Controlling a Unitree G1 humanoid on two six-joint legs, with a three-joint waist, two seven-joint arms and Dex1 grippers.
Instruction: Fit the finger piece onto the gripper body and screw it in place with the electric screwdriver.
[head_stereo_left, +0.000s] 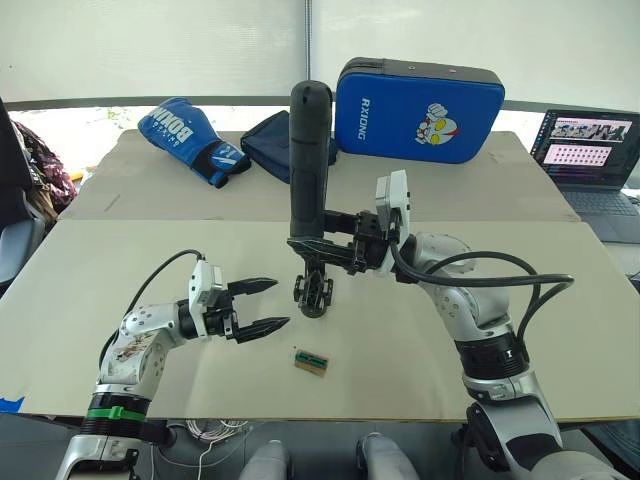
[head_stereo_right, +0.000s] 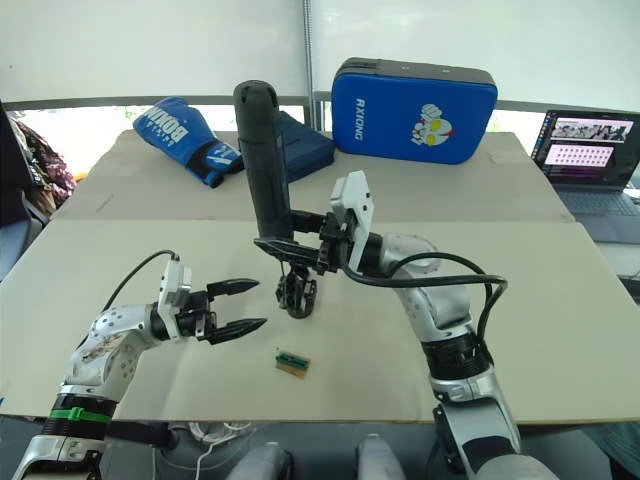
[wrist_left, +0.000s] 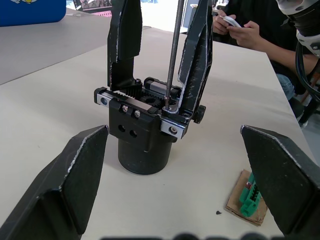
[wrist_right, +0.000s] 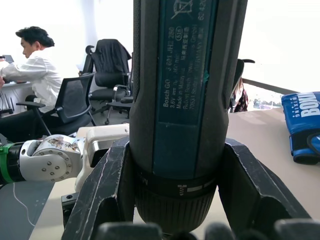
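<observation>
Your right gripper (head_stereo_left: 318, 245) clamps the upright electric screwdriver (head_stereo_left: 308, 160), bit on a screw atop the gripper body (wrist_left: 145, 132) mid-bench. Left fingers (head_stereo_left: 262, 325) gape empty beside it: the unsteadied body may twist or tip.

I'm seeing my right gripper (head_stereo_right: 285, 244) clamping the electric screwdriver (head_stereo_right: 263, 165), which is standing nearly upright, tip down over the gripper body (head_stereo_right: 297, 293) sitting on the table (head_stereo_right: 560, 330). My left gripper (head_stereo_right: 236, 307) is hovering just left of the gripper body, fingers spread, not touching it. A small green-topped brown block (head_stereo_right: 292, 363) is lying near the front edge. Blue boxing glove (head_stereo_right: 187, 140), blue pad (head_stereo_right: 414, 110) and dark pouch (head_stereo_right: 305, 142) are sitting at the back, laptop (head_stereo_right: 592, 150) far right.
</observation>
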